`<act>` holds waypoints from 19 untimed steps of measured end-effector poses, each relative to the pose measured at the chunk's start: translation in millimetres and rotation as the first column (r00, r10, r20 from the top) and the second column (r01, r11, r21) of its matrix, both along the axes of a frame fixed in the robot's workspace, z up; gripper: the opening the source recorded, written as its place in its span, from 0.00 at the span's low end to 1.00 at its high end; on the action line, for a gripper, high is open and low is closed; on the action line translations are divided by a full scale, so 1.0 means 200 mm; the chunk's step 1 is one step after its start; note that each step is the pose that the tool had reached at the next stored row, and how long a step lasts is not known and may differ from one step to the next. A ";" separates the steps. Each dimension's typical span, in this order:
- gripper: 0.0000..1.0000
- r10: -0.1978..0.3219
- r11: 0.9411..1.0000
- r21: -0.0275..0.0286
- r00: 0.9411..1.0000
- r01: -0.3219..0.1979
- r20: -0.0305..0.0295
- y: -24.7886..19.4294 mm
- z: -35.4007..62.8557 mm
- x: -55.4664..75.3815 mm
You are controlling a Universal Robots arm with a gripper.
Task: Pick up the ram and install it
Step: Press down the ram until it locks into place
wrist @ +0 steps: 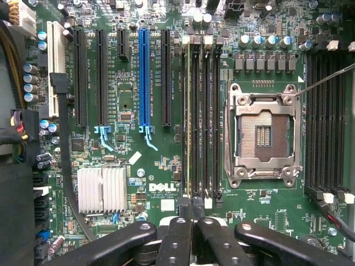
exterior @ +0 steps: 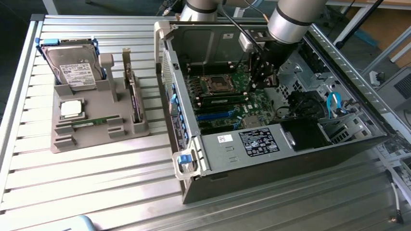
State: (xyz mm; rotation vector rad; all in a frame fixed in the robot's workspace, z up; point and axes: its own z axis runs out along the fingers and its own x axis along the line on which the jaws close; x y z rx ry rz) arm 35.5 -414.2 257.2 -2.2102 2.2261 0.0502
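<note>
An open computer case (exterior: 276, 178) lies on its side in the middle of the slatted metal tabletop (exterior: 96, 183), with your arm reaching down into it. Inside the case, the motherboard (wrist: 127, 88) faces up. It carries an empty processor socket (wrist: 262, 133), a blue card slot (wrist: 144, 77) and a small silver heatsink (wrist: 101, 189).

The ram (wrist: 188, 122) stands edge-up in one of the long black memory slots just beside the socket. Your gripper (wrist: 192, 208) hangs over the near end of that stick. Its black fingers (wrist: 180, 233) are pressed fully together, with nothing visibly clamped between them. You cannot tell whether the tips touch the stick.

Towards the tabletop's edge on the exterior view's left sits a grey holder tray (exterior: 90, 103). At its far end it holds a hard drive (exterior: 74, 67), leaning back. A square silver processor chip (exterior: 70, 108) lies flat below the drive. A second ram stick (exterior: 90, 123) lies in a groove near the tray's front edge. An expansion card (exterior: 133, 96) stands upright along the side nearest the case.
</note>
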 end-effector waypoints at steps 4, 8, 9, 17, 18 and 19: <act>0.11 0.000 1.000 0.000 1.000 0.000 0.000 0.000 0.000 0.00; 0.11 0.000 1.000 0.000 1.000 0.000 0.000 0.000 0.001 -0.02; 0.11 0.000 1.000 0.000 1.000 0.000 0.000 0.000 0.001 -0.02; 0.11 0.000 1.000 0.000 1.000 0.000 0.000 0.000 0.000 -0.10; 0.11 0.000 1.000 0.000 1.000 0.000 0.000 0.000 0.000 -0.11; 0.11 0.000 1.000 0.000 1.000 0.000 0.000 0.000 0.000 -0.12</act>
